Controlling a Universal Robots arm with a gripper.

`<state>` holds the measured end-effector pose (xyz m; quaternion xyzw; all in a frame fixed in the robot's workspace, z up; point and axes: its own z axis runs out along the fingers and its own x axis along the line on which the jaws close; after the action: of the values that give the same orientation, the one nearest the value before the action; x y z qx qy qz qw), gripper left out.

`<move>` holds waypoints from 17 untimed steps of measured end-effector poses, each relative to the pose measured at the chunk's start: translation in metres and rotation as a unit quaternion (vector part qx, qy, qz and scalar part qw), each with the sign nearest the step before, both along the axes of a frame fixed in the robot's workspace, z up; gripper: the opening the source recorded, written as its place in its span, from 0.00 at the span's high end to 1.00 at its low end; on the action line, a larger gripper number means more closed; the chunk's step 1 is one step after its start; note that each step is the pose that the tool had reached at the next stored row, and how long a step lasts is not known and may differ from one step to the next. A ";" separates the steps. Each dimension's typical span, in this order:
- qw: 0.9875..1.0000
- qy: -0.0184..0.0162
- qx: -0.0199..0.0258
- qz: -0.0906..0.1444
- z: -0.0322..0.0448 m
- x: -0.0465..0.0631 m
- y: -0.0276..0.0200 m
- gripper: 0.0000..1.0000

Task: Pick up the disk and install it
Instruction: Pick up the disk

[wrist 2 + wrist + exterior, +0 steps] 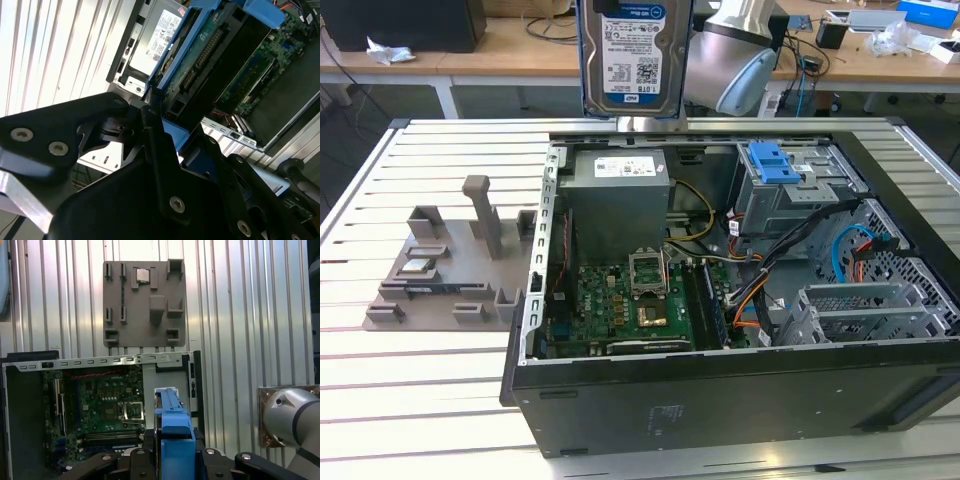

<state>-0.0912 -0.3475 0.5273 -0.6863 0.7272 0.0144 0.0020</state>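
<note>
Gripper [175, 450] jaws grasp the disk [632, 55] by its blue side rails, holding it upright (label showing); 1 open computer case [720, 400] lies beneath the jaws.

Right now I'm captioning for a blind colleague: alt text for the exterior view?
The disk, label facing the camera, hangs upright above the far edge of the open computer case, whose motherboard shows. A grey fixture tray lies on the slatted table at the exterior view's left.
</note>
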 end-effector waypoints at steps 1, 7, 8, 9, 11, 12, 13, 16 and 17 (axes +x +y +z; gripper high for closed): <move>1.000 0.000 0.000 0.000 0.0000 0.000 -0.0012 0.63; 1.000 0.000 0.000 0.000 -0.0001 0.002 -0.0098 0.63; 1.000 0.000 0.000 0.000 -0.0002 0.002 -0.0117 0.63; 1.000 0.000 0.000 0.000 -0.0002 0.002 -0.0131 0.63; 1.000 0.000 0.000 0.000 -0.0002 0.002 -0.0183 0.63; 1.000 0.000 0.000 0.000 -0.0003 0.002 -0.0222 0.63; 1.000 0.000 0.000 0.000 -0.0004 0.002 -0.0279 0.63; 1.000 0.000 0.000 0.000 -0.0004 0.003 -0.0389 0.63; 1.000 0.000 0.000 0.000 -0.0005 0.003 -0.0418 0.63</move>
<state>-0.0882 -0.3893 0.5268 -0.6863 0.7272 0.0144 0.0020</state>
